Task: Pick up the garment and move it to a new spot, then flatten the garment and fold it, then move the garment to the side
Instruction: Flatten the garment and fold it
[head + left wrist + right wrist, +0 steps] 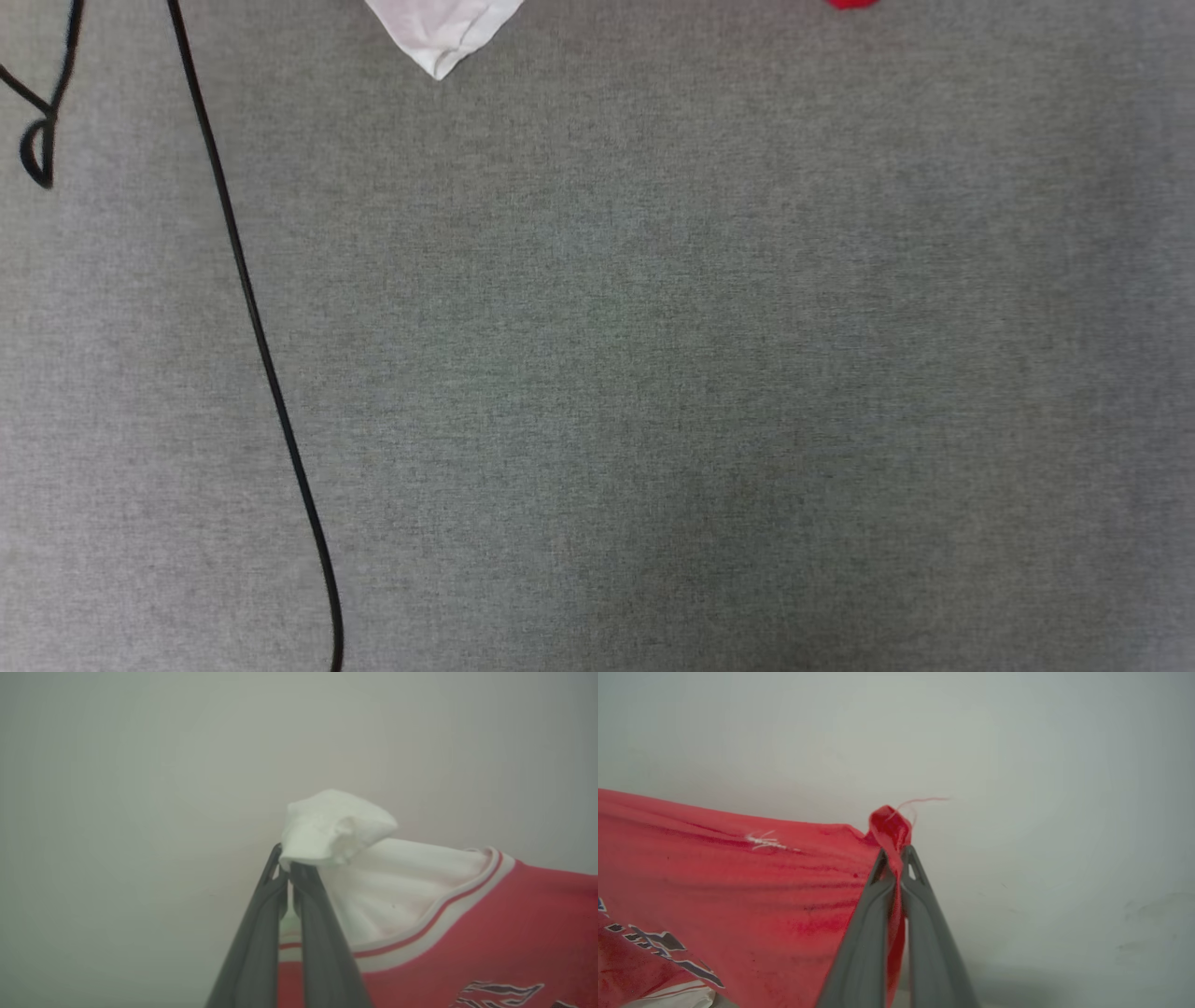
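Grey cloth (653,373), garment (490,914) pinched twice

Right of the black cable (252,308), its white sleeve (439,33) tip and a red scrap (851,3) reach the top edge. Left gripper (288,868) clamps the sleeve, right gripper (895,856) a red corner (889,823) (thread (924,800) trailing)

Your shirt (490,914) is red with white short sleeves, red-and-white striped trim and black, white-edged lettering that is partly cut off. It hangs stretched, with a bunched white sleeve pinched in the left hand (287,863) and a red corner in the right hand (896,851). The head view probably catches its lower edges.
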